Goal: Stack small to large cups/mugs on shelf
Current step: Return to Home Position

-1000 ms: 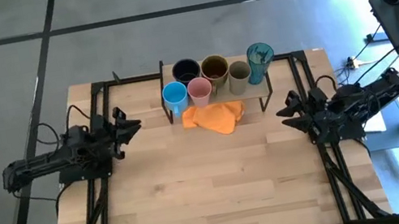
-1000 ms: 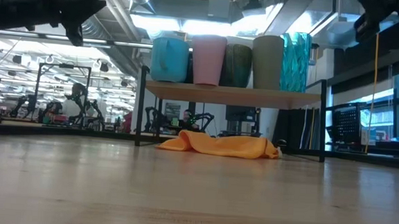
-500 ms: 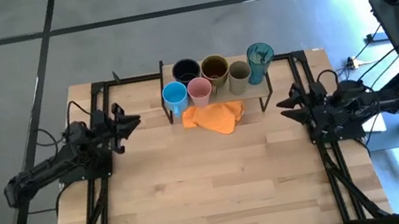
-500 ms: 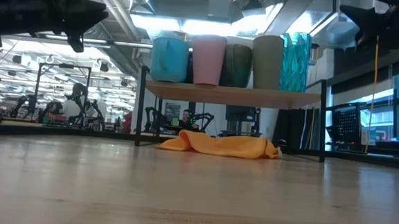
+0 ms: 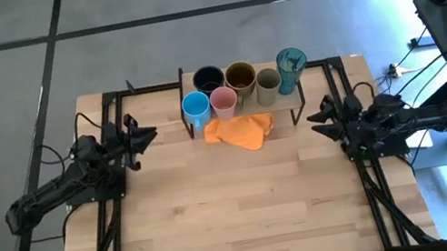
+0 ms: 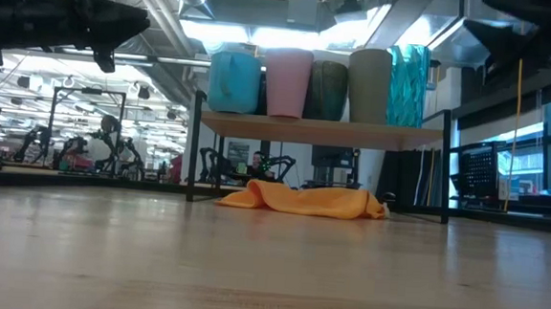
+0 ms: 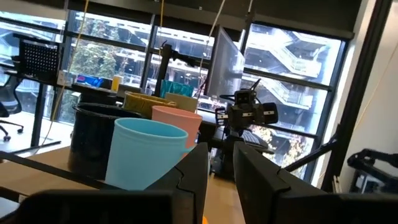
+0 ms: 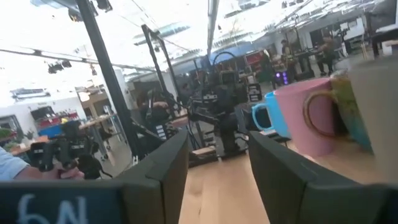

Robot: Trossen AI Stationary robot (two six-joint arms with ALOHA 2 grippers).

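Six cups stand upright on the low wooden shelf: light blue mug, pink cup, black mug, mustard-brown mug, olive-grey cup and teal tumbler. My left gripper hovers open to the shelf's left and points at it, with nothing between its fingers. My right gripper hovers open to the shelf's right, also with nothing in it. Both are well above the table in the low view.
An orange cloth lies crumpled on the table, half under the shelf's near edge. The shelf stands on thin black legs. Black frame rails run along both sides of the table.
My left arm has swung so that its gripper now points slantwise toward the shelf. My right arm has swung from a slant to lie straight across the table's right edge, and its gripper has sunk a little. Neither gripper has opened or shut; the cups have stayed in place.
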